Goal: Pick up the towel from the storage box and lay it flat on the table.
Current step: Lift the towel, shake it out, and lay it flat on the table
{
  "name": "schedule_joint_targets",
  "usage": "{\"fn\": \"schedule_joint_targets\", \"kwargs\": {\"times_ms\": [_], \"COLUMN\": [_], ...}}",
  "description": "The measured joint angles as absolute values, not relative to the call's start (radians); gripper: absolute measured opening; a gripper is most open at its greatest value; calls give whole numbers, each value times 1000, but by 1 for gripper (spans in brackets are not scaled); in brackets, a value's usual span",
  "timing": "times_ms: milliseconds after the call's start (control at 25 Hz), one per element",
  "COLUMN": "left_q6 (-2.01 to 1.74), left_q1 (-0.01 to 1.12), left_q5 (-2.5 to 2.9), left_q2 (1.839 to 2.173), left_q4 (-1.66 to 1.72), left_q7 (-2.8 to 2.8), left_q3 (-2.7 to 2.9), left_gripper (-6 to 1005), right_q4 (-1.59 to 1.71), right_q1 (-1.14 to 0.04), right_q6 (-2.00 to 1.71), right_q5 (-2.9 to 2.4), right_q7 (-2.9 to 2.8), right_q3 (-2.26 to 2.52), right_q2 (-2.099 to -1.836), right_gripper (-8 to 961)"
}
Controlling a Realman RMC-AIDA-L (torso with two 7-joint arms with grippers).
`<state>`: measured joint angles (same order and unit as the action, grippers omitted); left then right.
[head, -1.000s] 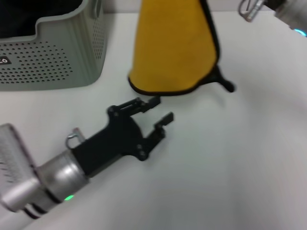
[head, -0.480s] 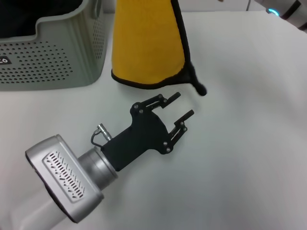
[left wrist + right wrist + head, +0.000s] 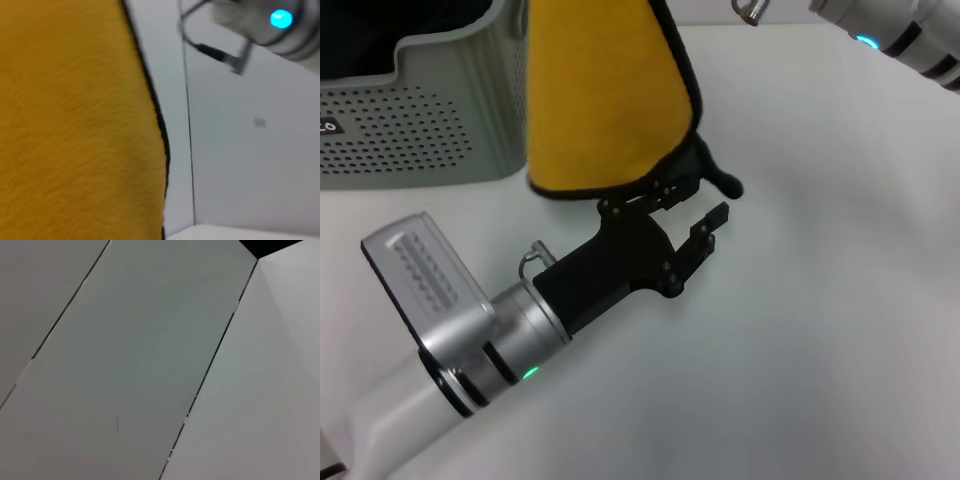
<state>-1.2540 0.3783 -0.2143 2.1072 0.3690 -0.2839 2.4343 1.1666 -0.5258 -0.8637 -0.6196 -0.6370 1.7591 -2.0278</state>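
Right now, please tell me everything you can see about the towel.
The towel shows its bright yellow, fuzzy side, edged with a black stitched border. It hangs in the air as a narrow cone, widest at its curved lower edge, with a dark tab sticking out at its lower corner. Its top leaves the head view, so what holds it is unseen. It hangs beside the storage box above the table. The open left gripper is at its lower edge, one finger against the border.

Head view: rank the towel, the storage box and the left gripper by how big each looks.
1. The towel and the storage box look alike; both are cropped, so I can't rank them.
2. The left gripper, smallest despite being nearest.
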Motion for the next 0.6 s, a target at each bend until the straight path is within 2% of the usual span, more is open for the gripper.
{"fn": "schedule_joint_targets", "kwargs": {"times_ms": [600], "left_q6": [-1399], "left_q1": [368], "left_q5": [-332], "left_q2": [2106], "left_q4": [280], "left_q7": [-686], "left_q3": [2435], "left_gripper": [376], "right_q4": [1179], "right_q1": [-483], "right_q6": [-928], "right_q5": [-583], "right_q7": [-601], "right_q3": [1751], "right_q2": [-2028], "right_gripper": [14]}}
